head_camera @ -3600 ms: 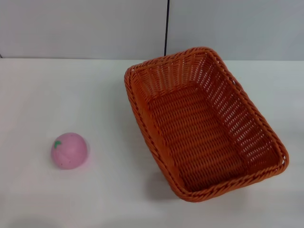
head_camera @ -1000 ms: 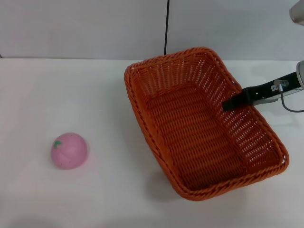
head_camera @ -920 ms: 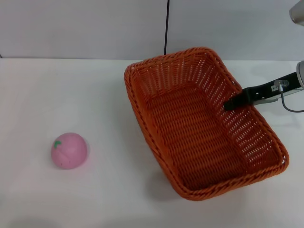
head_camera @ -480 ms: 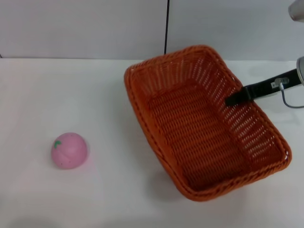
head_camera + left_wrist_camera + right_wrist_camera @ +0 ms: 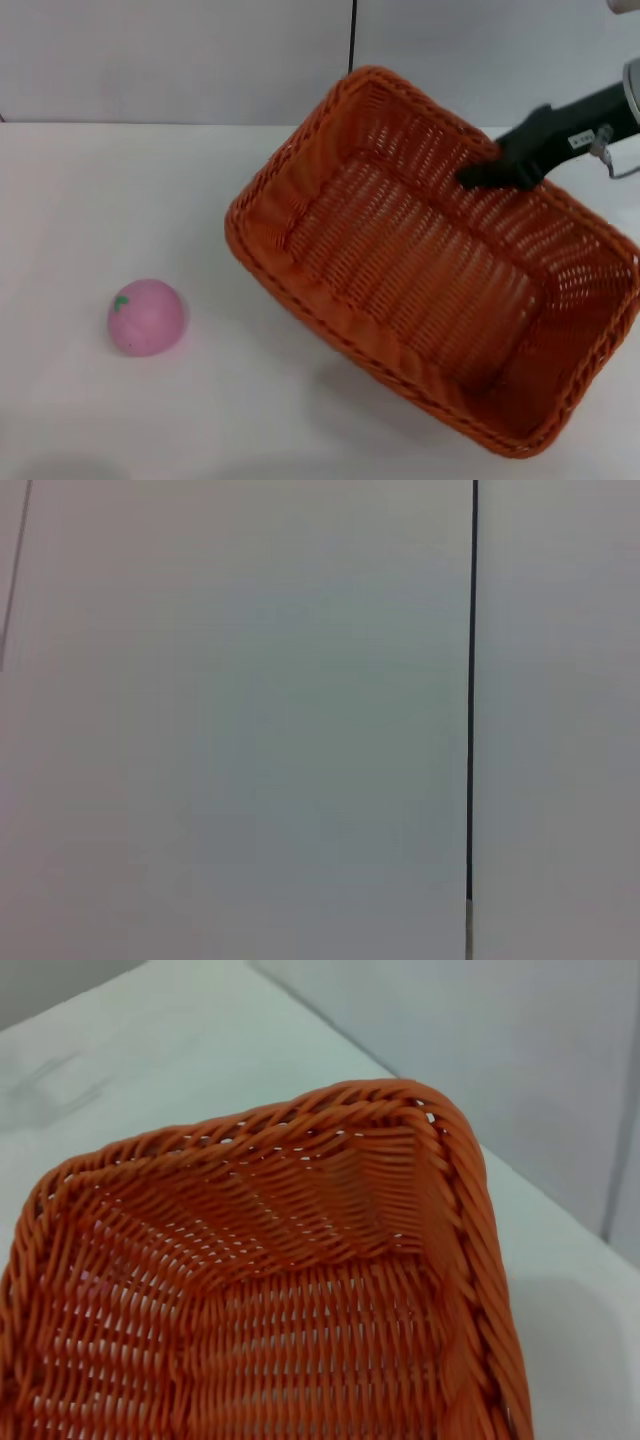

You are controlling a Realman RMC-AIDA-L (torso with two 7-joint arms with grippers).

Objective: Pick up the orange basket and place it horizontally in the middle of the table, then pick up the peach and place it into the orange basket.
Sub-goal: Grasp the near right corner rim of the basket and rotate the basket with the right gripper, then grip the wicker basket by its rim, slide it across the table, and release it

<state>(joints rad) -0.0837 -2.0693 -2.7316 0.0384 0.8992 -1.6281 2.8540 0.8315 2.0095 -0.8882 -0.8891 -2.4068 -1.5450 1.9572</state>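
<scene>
The orange basket [image 5: 420,270] hangs tilted above the table [image 5: 110,190], its long side running diagonally from upper left to lower right. My right gripper [image 5: 478,172] is shut on its far long rim, with one black finger inside the wall and the other hidden behind it. The right wrist view shows the orange basket [image 5: 270,1300] from close up, one corner and the woven inside, with no fingers in sight. The peach [image 5: 146,316], pink with a green leaf mark, rests on the table at the left, well apart from the basket. The left gripper is out of view.
A pale wall with a black vertical seam [image 5: 352,50] stands behind the table. The left wrist view shows only that wall and the black vertical seam [image 5: 472,680]. White tabletop [image 5: 150,1050] stretches beyond the basket's corner.
The right gripper came in from the right and took hold of the basket's rim. In the last half second it lifted, tilted and turned the basket leftward. The peach has not moved.
</scene>
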